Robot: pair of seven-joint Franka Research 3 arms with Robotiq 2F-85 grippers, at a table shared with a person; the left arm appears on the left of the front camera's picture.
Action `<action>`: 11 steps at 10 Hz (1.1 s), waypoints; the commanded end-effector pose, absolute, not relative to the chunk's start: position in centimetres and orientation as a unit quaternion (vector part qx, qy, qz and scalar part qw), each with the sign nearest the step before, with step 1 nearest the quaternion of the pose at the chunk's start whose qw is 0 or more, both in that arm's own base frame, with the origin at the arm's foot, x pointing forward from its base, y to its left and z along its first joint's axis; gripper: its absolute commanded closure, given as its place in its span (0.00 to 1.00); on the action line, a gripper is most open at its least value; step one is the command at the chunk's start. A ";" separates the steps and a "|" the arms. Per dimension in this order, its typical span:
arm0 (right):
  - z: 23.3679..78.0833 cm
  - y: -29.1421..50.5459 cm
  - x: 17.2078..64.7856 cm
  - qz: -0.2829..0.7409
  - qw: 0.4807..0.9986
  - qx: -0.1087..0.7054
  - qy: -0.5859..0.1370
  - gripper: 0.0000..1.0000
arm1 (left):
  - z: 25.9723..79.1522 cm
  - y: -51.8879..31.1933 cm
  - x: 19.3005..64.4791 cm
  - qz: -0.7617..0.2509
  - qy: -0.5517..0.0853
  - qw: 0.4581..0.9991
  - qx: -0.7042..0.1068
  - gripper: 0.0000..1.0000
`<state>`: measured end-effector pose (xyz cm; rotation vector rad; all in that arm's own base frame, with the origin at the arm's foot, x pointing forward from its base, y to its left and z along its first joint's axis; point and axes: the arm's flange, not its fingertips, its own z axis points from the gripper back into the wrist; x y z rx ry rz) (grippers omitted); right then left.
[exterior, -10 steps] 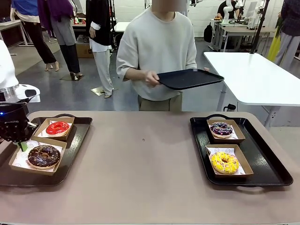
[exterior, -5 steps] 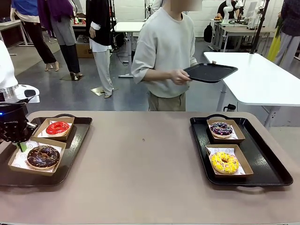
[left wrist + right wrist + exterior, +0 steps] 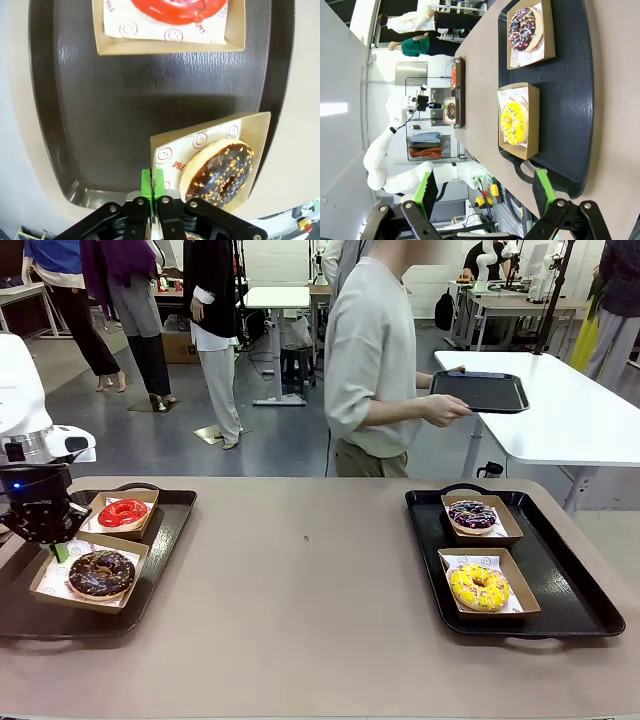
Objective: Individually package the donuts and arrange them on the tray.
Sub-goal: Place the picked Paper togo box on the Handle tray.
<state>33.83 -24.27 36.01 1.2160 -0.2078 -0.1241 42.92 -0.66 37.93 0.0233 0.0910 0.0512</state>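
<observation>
Left tool clamped on chocolate donut carton, right tool apart, yellow donut boxed

Red donut cropped by the frame's top edge

A robotics lab, open-plan: grey concrete floor, white worktables at two o'clock, another white arm on a bench at one o'clock, clothed mannequins standing about at eleven.
</observation>
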 end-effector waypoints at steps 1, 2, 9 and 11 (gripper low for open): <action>36.1 -24.5 33.8 -0.049 0.813 0.572 -0.096 0.00 | 37.1 -0.1 44.3 0.004 0.029 0.999 0.022 0.99; 36.1 -24.5 33.8 -0.049 0.813 0.572 -0.096 0.00 | 36.6 -0.2 44.5 0.000 0.026 0.999 0.018 0.99; 36.1 -24.5 33.8 -0.049 0.813 0.572 -0.096 0.00 | 36.9 0.1 44.6 -0.012 0.022 1.000 0.011 0.00; 36.1 -24.5 33.8 -0.049 0.813 0.572 -0.096 0.00 | 37.1 0.1 44.5 -0.012 0.023 1.000 0.011 0.08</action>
